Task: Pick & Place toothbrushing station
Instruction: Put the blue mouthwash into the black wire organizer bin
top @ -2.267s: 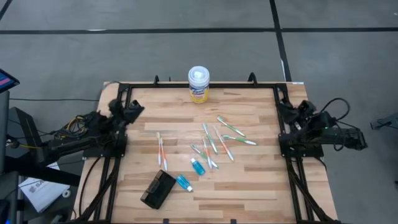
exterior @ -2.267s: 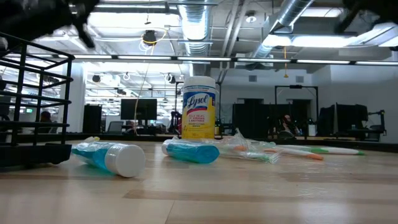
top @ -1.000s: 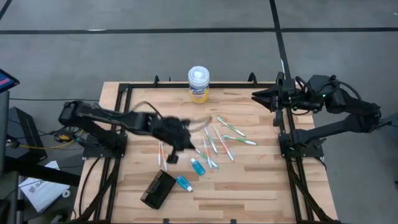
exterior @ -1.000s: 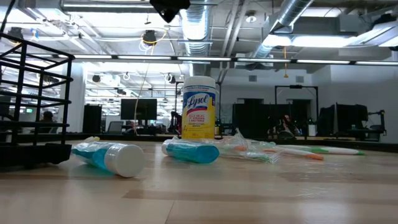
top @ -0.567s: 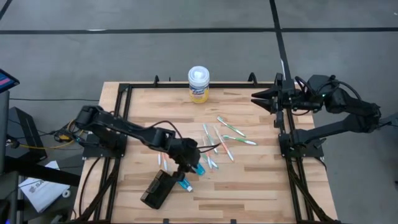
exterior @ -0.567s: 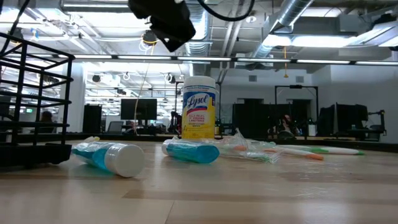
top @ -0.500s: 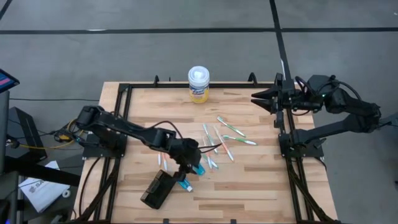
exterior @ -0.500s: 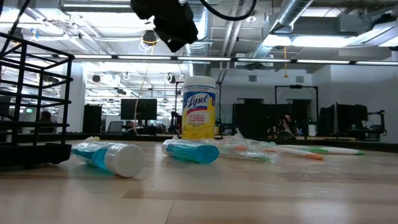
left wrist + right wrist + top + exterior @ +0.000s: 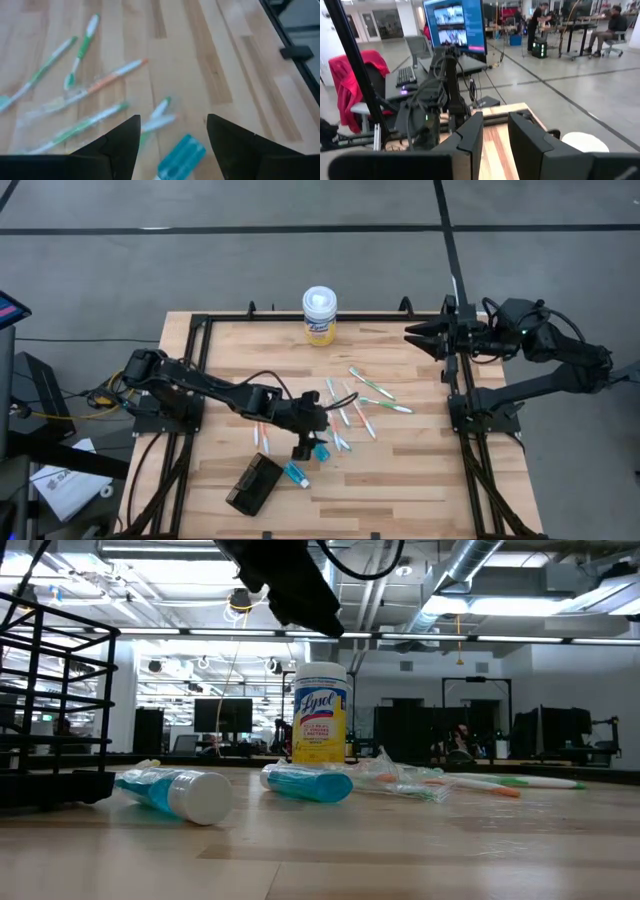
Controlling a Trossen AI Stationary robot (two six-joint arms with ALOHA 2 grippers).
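— Two arms are showing; where is your left gripper sitting?

— You're hovering it over the middle of the table, above the scattered toothbrushes and a blue tube. Its fingers are standing partly open, pinching nothing.

— And the toothbrushing station?

— It's lying on the wood near the front edge, untouched, just beside a second blue tube and near your left gripper.

— What is your right gripper doing?

— You're holding it high at the table's far right corner, well apart from everything. Its fingers are standing slightly parted, gripping nothing.
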